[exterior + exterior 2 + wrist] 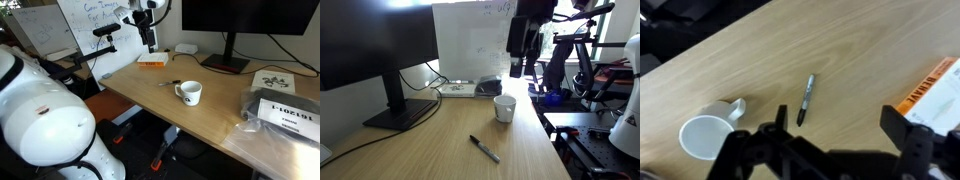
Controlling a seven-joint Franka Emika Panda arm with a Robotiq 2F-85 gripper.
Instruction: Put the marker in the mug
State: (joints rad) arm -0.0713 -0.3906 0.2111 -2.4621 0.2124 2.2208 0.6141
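1. Marker point(805, 98) lies flat on the wooden desk point(860, 40), not in the mug.
2. Mug point(189, 93) stands upright just beside it, white, the two apart.
3. Claw point(830, 150) hangs above the desk, jaws spread wide, holding nothing.
4. White and orange book point(930, 85) lies off to one side of the marker.
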